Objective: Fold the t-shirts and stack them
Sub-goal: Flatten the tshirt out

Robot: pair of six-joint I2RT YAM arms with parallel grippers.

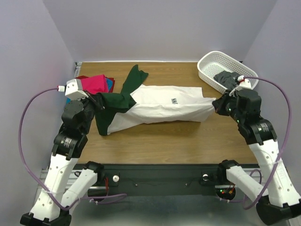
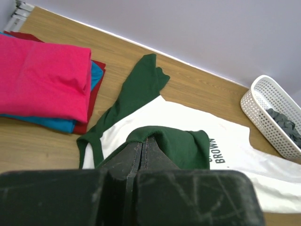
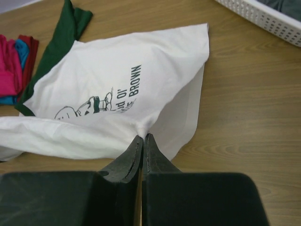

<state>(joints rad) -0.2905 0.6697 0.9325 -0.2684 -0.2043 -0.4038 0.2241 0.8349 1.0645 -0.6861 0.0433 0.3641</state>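
A white t-shirt (image 1: 164, 108) with dark green sleeves and a black cartoon print (image 3: 94, 103) lies stretched left to right across the middle of the table. My left gripper (image 1: 99, 101) is shut on a fold of green sleeve cloth (image 2: 183, 146) at the shirt's left end, and the cloth drapes over its tips (image 2: 143, 139). My right gripper (image 1: 217, 104) is shut on a pinch of the white hem (image 3: 143, 136) at the right end. The other green sleeve (image 1: 134, 77) points toward the back. Folded magenta, blue and red t-shirts (image 1: 96, 84) sit stacked at the back left.
A white plastic lattice basket (image 1: 207, 66) stands at the back right corner with a dark garment (image 1: 225, 78) inside. Bare wooden table (image 1: 178, 141) lies between the shirt and the near edge. Walls close in the table on three sides.
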